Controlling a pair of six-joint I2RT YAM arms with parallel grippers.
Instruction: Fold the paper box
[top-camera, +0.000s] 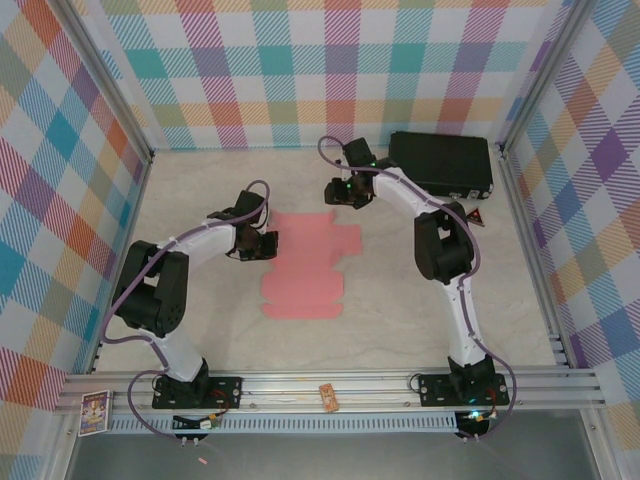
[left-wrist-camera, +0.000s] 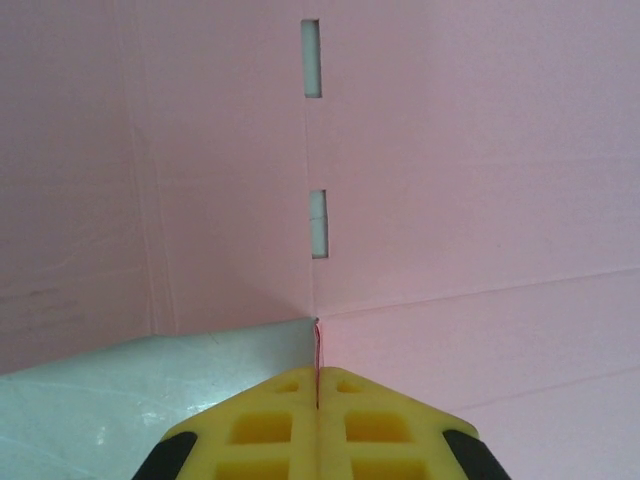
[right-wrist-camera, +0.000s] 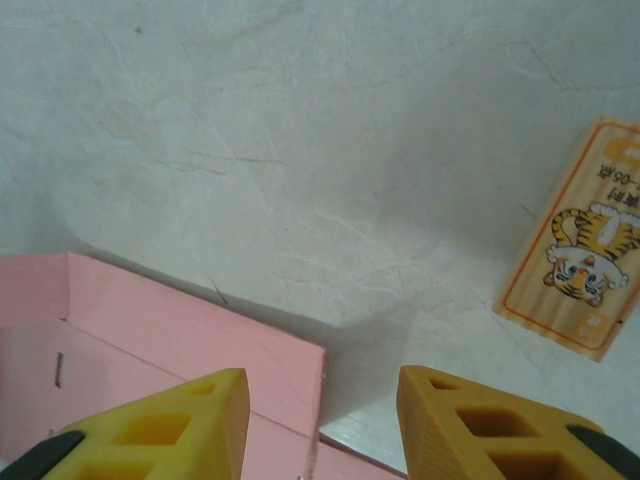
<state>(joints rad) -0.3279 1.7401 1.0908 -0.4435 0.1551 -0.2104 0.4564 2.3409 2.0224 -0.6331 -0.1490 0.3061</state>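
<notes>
The paper box (top-camera: 305, 270) lies as a flat pink die-cut sheet in the middle of the table. My left gripper (top-camera: 266, 246) sits at the sheet's left edge. In the left wrist view its yellow fingers (left-wrist-camera: 260, 430) are pressed together on a thin raised edge of the pink sheet (left-wrist-camera: 450, 180), which has two small slots along a crease. My right gripper (top-camera: 338, 192) hovers at the sheet's far edge. In the right wrist view it (right-wrist-camera: 322, 395) is open, and the corner of a pink flap (right-wrist-camera: 150, 330) lies below the gap, touched by neither finger.
A black hard case (top-camera: 441, 163) lies at the back right, with a small red item (top-camera: 478, 217) near it. A tiger-print card (right-wrist-camera: 585, 265) lies on the table right of the right gripper. Another small card (top-camera: 329, 398) rests on the front rail. Plaid walls enclose the table.
</notes>
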